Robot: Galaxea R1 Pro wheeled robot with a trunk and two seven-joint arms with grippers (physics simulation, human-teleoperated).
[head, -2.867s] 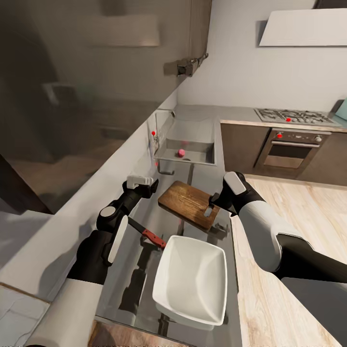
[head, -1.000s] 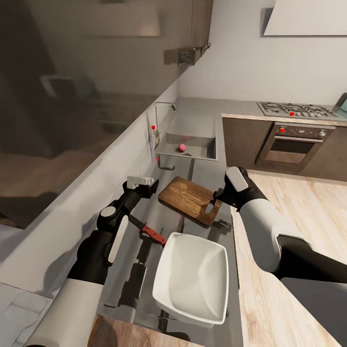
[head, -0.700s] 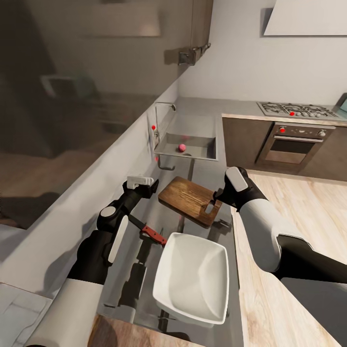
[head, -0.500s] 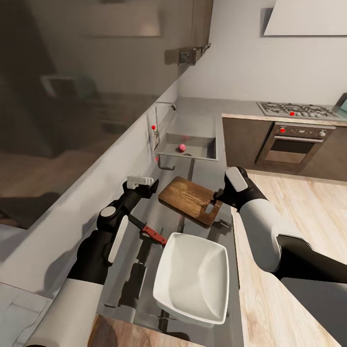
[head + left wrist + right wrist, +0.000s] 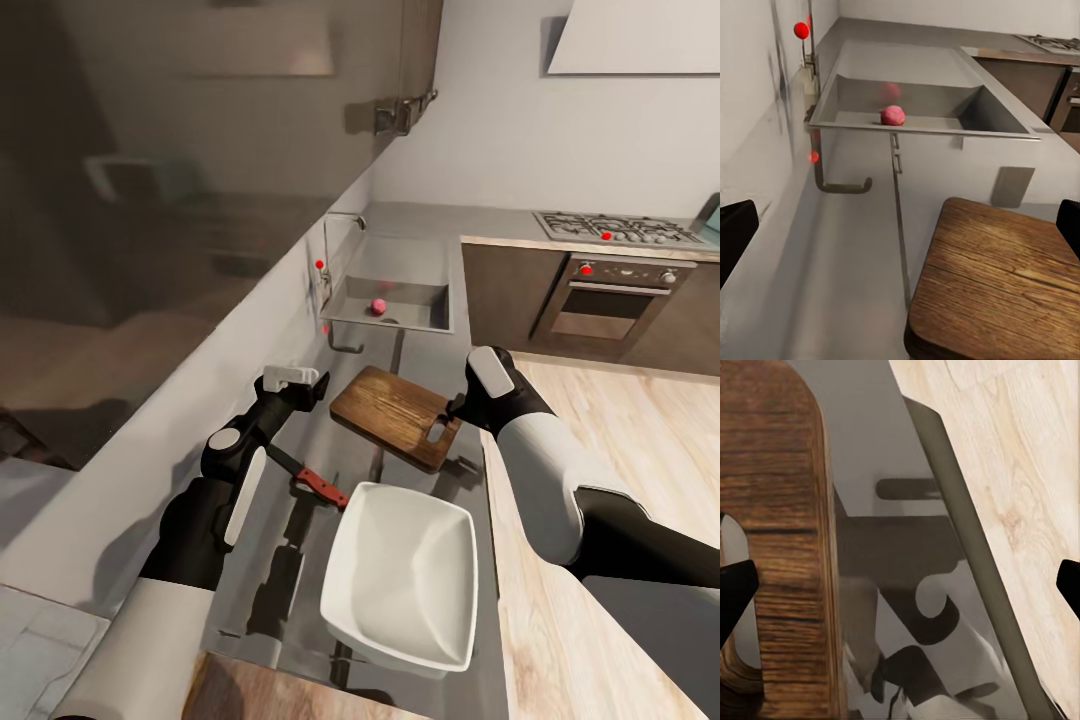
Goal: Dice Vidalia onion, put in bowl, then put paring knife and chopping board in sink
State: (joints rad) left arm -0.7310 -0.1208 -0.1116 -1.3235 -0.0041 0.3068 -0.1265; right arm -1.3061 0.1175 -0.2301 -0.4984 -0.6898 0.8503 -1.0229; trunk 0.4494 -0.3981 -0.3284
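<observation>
The Vidalia onion [image 5: 378, 307], pinkish here, lies in the sink [image 5: 420, 322] near the drain, well apart from both arms. The chopping board [image 5: 395, 416] rests on the countertop [image 5: 400, 360] between the two grippers. The paring knife [image 5: 305, 477] lies just beside the white bowl [image 5: 400, 575]. The left gripper [image 5: 900, 225] hangs spread and empty by the board's corner. The right gripper [image 5: 900, 577], likewise spread, seems to straddle the board's slotted end.
</observation>
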